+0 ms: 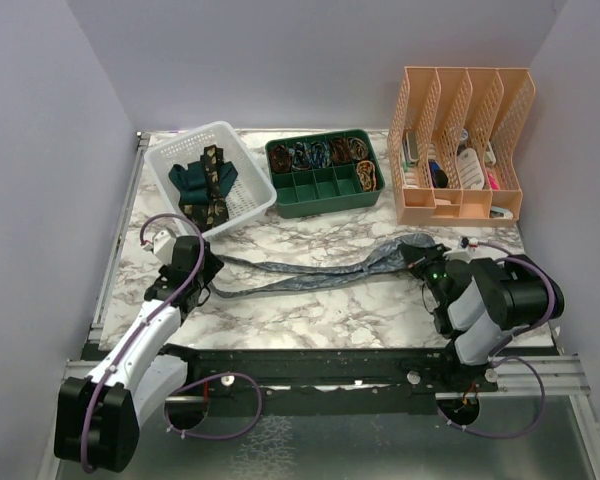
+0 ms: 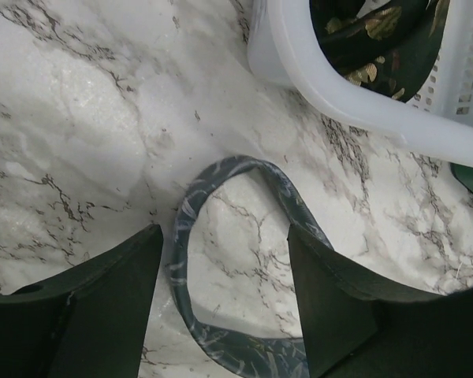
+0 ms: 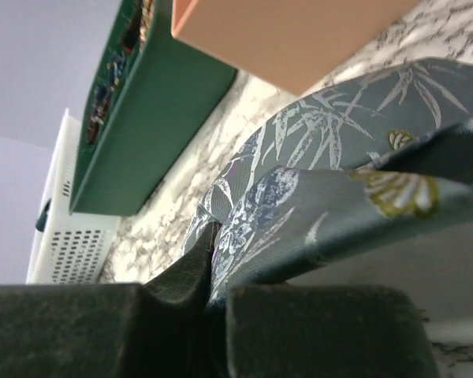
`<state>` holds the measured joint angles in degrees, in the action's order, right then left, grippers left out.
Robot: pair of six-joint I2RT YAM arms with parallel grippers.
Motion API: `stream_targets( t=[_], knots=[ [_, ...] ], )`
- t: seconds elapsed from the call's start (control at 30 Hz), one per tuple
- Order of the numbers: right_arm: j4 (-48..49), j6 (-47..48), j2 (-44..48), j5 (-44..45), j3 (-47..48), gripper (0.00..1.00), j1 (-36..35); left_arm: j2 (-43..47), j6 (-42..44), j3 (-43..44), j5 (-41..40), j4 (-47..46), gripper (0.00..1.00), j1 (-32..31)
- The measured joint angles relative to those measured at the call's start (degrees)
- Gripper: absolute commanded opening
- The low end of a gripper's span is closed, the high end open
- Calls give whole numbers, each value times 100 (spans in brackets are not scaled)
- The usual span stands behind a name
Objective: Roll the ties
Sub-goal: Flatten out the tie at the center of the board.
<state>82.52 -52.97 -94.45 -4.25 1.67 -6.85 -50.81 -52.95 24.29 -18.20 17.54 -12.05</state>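
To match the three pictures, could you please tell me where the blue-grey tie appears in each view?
Top external: the blue-grey tie lies stretched left to right across the middle.
Left wrist: the tie's looped end sits lower centre, between the open fingers of the left claw.
Right wrist: the tie fills the centre-right, pinched by the right claw.
Shared landmark: the white basket.

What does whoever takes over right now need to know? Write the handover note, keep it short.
Right gripper: shut on the wide end of the blue-grey tie.
Left gripper: open, straddling that tie's looped far end, gripping nothing.
The tie lies stretched along the table, not rolled.
Teal tie and black-gold tie lie unrolled in the white basket.
Left: roll all three.
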Motion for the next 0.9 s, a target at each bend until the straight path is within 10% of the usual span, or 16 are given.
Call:
stream_targets(
  t=[0.33,0.53,0.9],
  knots=[
    [2,173,356,-658,308,5,247,-579,437,35,-267,-122,63,22],
    [-87,374,490,-846,310,44,295,-787,815,35,-212,-372,53,33],
    [-3595,520,2811,-1582,800,73,988,-1539,1222,98,-24,-678,0,70]
  ],
)
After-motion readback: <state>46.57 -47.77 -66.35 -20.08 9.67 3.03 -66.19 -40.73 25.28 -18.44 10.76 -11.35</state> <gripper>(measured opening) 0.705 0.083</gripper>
